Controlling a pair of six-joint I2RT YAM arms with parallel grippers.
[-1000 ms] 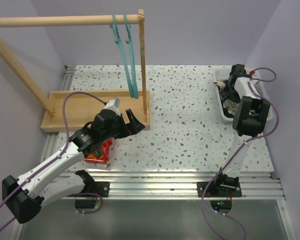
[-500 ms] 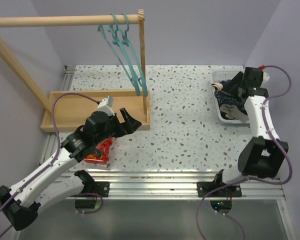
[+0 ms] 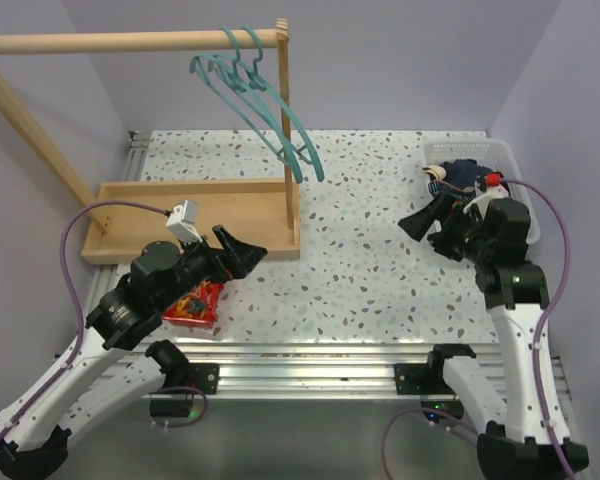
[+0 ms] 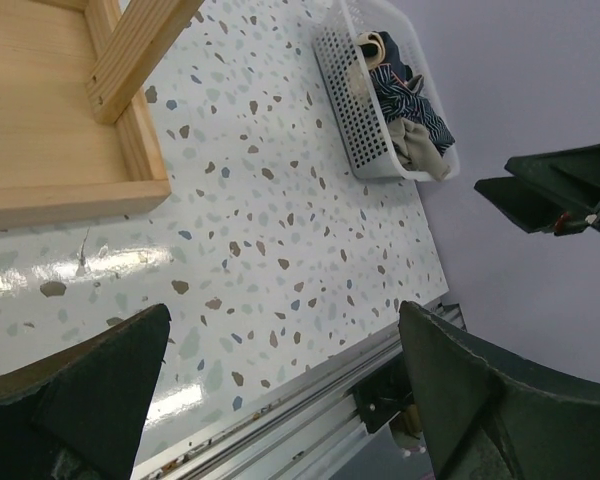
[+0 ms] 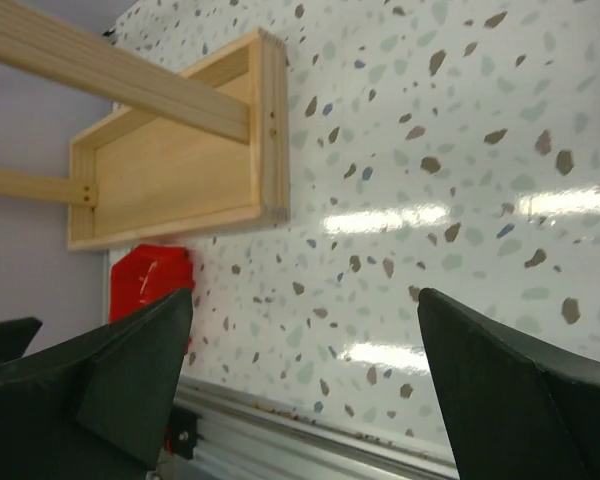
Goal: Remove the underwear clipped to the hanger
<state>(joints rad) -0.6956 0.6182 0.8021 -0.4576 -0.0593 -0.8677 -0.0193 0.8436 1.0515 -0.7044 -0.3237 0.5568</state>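
Teal hangers (image 3: 265, 110) hang bare on the wooden rail (image 3: 110, 42) while the underwear (image 3: 465, 171) lies heaped in the white basket (image 3: 450, 148) at the far right corner, and the left gripper (image 3: 242, 246) and right gripper (image 3: 426, 224) both stand spread wide, holding nothing.

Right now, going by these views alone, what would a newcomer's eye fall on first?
The bare teal hangers hang tilted from the wooden rail at the back left, with nothing clipped to them. The underwear lies bunched in the white basket at the far right of the table. Both the left end effector and the right end effector stand open and empty above the speckled tabletop.
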